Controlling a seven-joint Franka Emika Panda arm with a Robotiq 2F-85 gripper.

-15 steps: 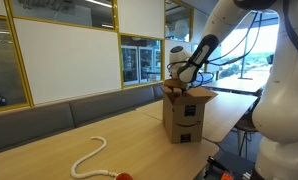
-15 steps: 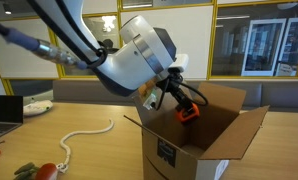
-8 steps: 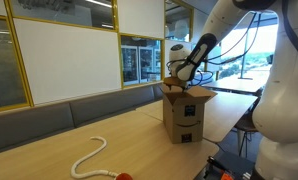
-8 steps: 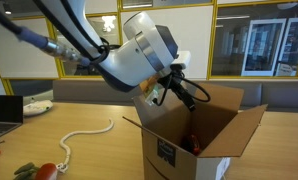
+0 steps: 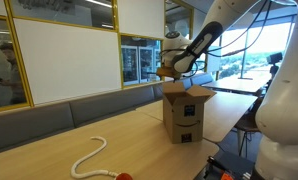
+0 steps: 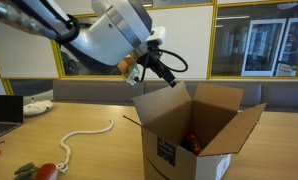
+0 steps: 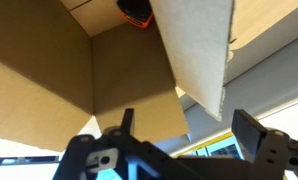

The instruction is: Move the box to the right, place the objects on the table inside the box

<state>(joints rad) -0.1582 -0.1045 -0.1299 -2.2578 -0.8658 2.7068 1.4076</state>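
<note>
box (image 5: 175, 120) (image 6: 194, 128) stood upright on the light wooden counter (image 5: 49, 150) (image 6: 99, 158), mouth facing up, all top flaps splayed outward. a dark printed mark (image 5: 188, 111) sat on the side shown in an exterior view. in an exterior view a dark label (image 6: 166, 153) and a pale sticker (image 6: 219, 168) were on the box sides. writing on all three was too small to read, but the printed mark looked like the Amazon smile.

pincer (image 5: 167, 72) (image 6: 170, 80) (image 7: 186, 125) hung above the box mouth, fingers spread wide, nothing between them. it pointed down at a tilt toward the opening. the wrist view looked into the box past one raised flap.

orange-red item (image 6: 192, 143) (image 7: 136, 10) lay inside the box, low against a wall, with a dark part on it in the wrist view.

rope (image 5: 89, 157) (image 6: 74, 140), cream-white, lay on the counter well apart from the box in a loose s-curve. its long axis ran roughly along the counter's length, one end pointing toward the box.

orange-red piece (image 5: 119, 176) (image 6: 47, 170) sat on the counter just beside the rope's far end, with a greenish thing (image 6: 24, 170) next to it, kind unclear.

laptop (image 6: 1, 108) and a pale round thing (image 6: 37, 105) sat on the far side of the counter.
</note>
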